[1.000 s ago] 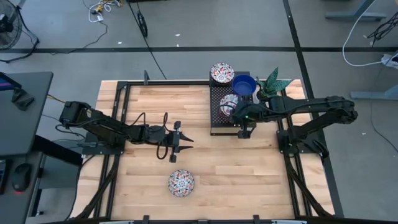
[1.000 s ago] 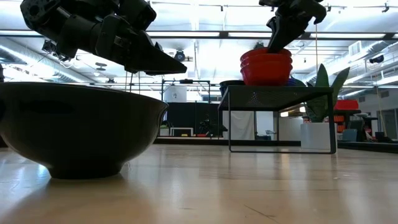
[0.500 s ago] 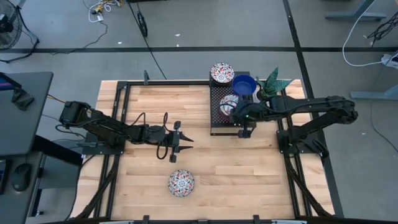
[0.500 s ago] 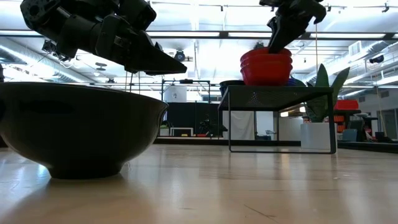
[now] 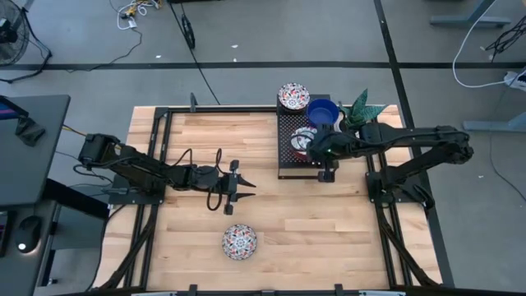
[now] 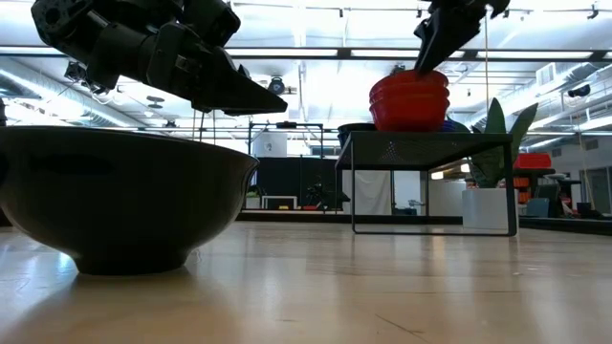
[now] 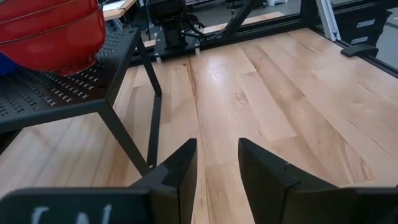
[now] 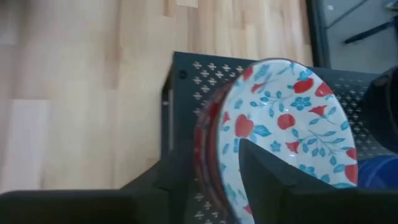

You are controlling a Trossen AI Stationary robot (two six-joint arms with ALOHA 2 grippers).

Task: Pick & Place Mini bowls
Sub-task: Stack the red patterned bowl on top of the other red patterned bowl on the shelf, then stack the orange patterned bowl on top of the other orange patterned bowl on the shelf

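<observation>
While the arms sit apart in the high view, the scene reads from frame left to frame right:

Left gripper (image 5: 243, 187): left of centre, over bare wood; fingers parted a little with nothing between them; it waits.

Lone floral bowl (image 5: 239, 242): lower centre of the wooden table (image 5: 189, 247), mouth up, well apart from both grippers.

Black rack (image 5: 287, 164): upper right of centre; it carries the floral stack (image 5: 302, 137), another floral bowl (image 5: 293, 96) at its top edge and a blue bowl (image 5: 323, 113) beside that.

Right gripper (image 6: 442, 36): over the stack's right rim, fingertips just above it; fingers look parted, one to each side of the rim in the wrist view, gripping nothing that shows.

Step in hand: probably letting go at the stack; best to lift straight up, clear of the rim, so the pile is not dragged.

Orientation: every bowl opens upward; being round, none has a long axis, only the vertical one.

Potted plant (image 5: 359, 108): right of the rack, close enough to brush.
</observation>
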